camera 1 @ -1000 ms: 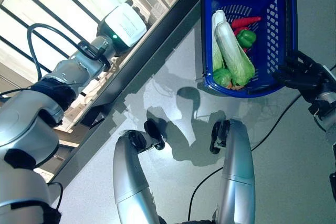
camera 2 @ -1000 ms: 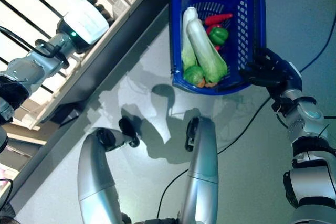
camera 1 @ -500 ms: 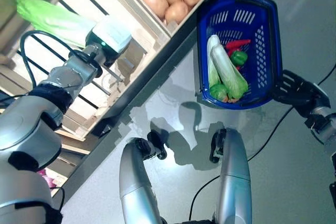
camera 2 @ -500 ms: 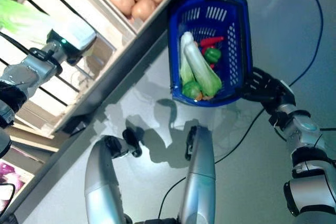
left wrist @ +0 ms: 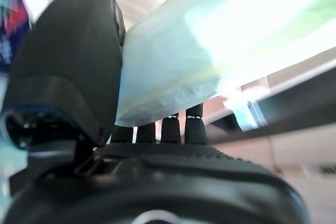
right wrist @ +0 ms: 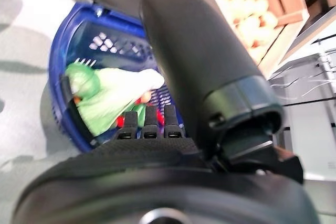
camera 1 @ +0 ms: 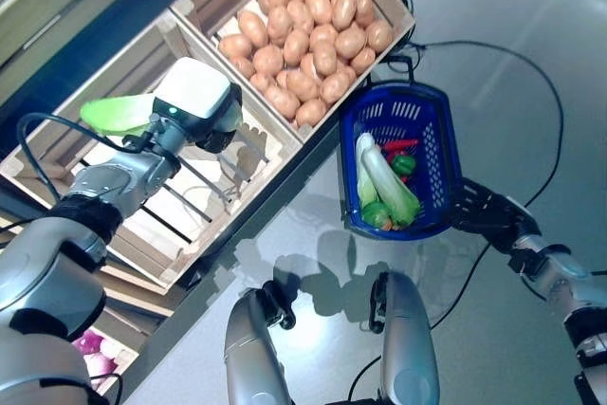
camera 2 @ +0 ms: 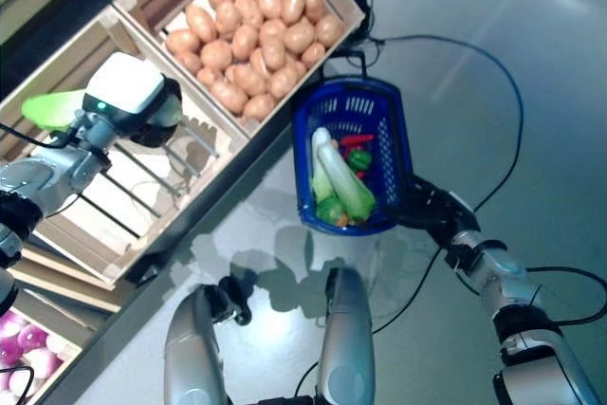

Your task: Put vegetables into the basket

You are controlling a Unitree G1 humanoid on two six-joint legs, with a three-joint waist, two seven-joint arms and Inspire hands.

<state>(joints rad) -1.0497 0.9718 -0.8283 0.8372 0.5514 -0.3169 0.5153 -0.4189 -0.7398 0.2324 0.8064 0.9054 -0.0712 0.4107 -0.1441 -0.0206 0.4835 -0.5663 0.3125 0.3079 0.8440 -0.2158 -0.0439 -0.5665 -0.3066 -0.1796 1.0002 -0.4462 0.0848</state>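
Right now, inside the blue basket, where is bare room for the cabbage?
The blue basket has bare mesh at its far end and along the side nearer the right hand. The near end is crowded with cabbages and peppers.

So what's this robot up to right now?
It is gathering vegetables. Its left hand grips a pale green cabbage over a slatted wooden crate, next to a crate of potatoes. Its right hand is open beside a blue basket that already contains cabbages, green peppers and a red pepper. The held cabbage is not yet in the basket.
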